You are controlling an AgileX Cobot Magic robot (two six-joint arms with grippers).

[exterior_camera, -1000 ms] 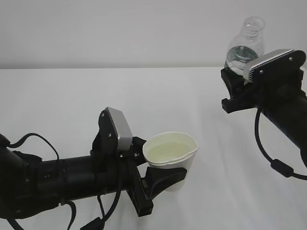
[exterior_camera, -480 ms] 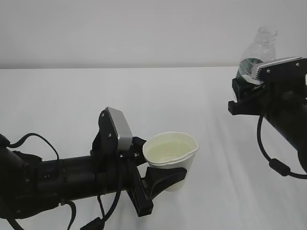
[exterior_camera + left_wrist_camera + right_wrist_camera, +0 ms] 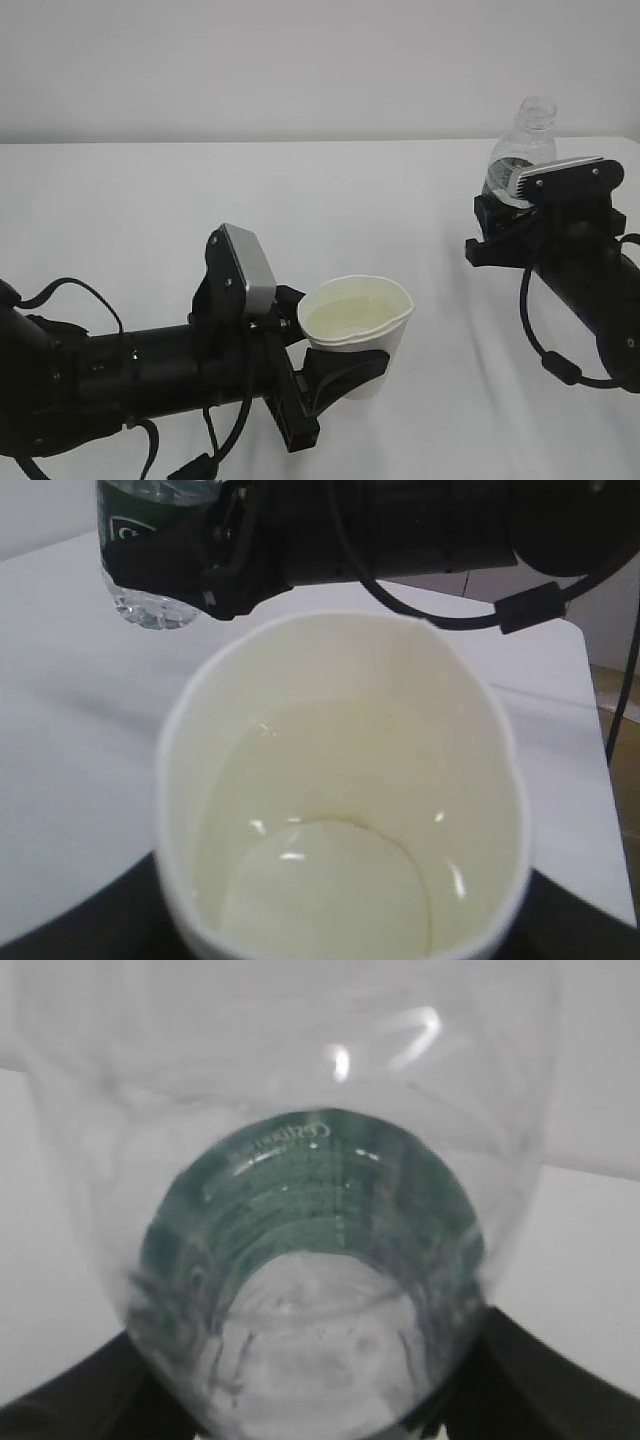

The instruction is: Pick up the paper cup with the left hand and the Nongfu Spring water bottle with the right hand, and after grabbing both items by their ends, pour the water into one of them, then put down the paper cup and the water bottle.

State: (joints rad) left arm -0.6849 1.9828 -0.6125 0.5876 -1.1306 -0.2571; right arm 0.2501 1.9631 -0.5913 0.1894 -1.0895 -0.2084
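Gripping the paper cup (image 3: 358, 333) low on its wall, left hand (image 3: 330, 375) near the front of the white table (image 3: 150, 200), cup upright with its squeezed rim and water (image 3: 345, 318) pooled inside. Clamped farther back on the right in the right hand (image 3: 500, 215), the C'estbon water bottle (image 3: 520, 150), neck up, uncapped, raised off the table.
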